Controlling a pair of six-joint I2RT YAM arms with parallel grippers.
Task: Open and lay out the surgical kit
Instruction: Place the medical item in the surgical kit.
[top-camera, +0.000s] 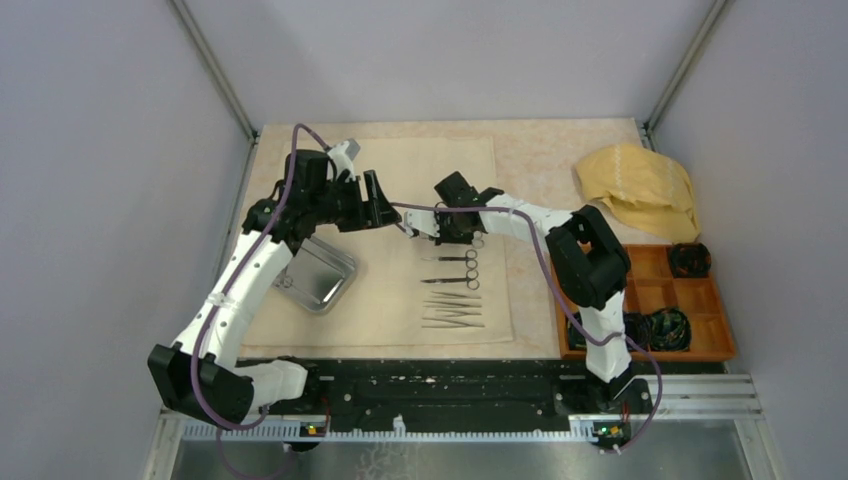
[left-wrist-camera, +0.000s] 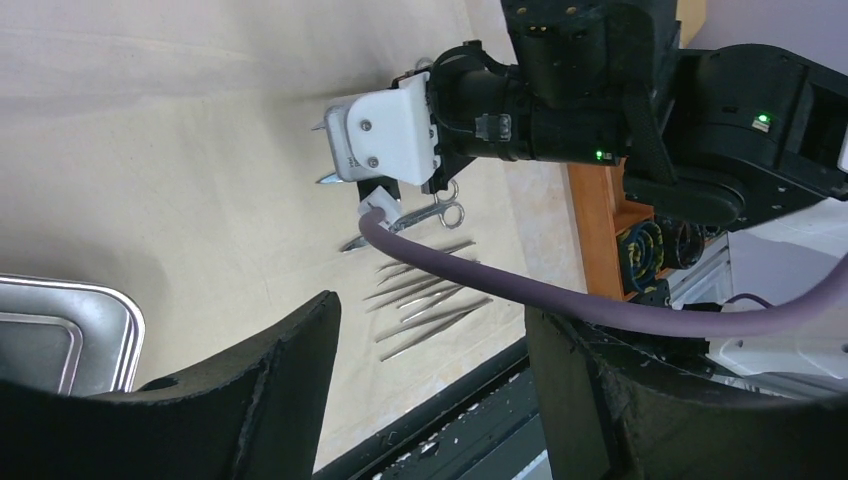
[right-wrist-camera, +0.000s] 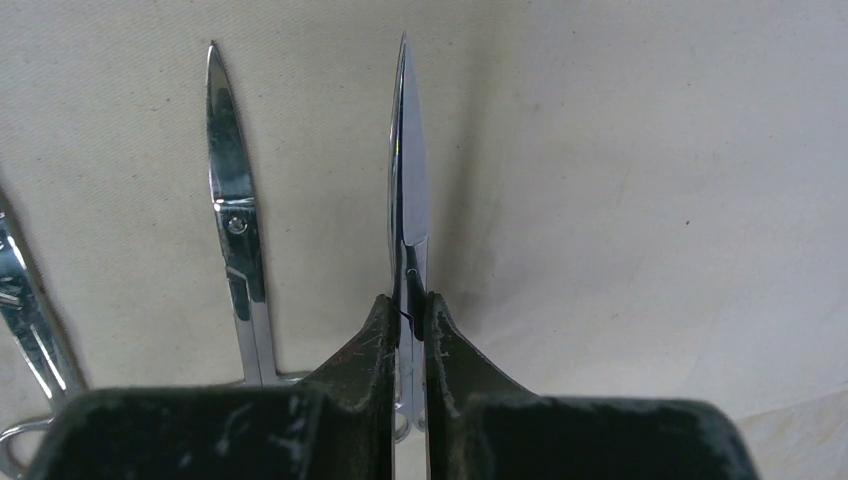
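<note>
The cream cloth sheet (top-camera: 400, 180) lies spread flat on the table. The steel tray (top-camera: 318, 275) sits on its left part and also shows in the left wrist view (left-wrist-camera: 60, 330). Two scissors (top-camera: 455, 260) and several tweezers (top-camera: 452, 312) lie in a column on the cloth's right part. My right gripper (top-camera: 430, 228) is at the top of that column, shut (right-wrist-camera: 408, 305) on a third pair of scissors (right-wrist-camera: 408, 180), blades closed, low over the cloth beside another pair (right-wrist-camera: 235, 230). My left gripper (top-camera: 390, 208) hovers open and empty (left-wrist-camera: 430, 340) just left of it, above the cloth.
A mustard-yellow cloth (top-camera: 640, 185) lies crumpled at the back right. An orange compartment box (top-camera: 655, 295) with black coils stands at the right, beside the right arm. Grey walls close in the table on three sides. A purple cable (left-wrist-camera: 520, 290) crosses the left wrist view.
</note>
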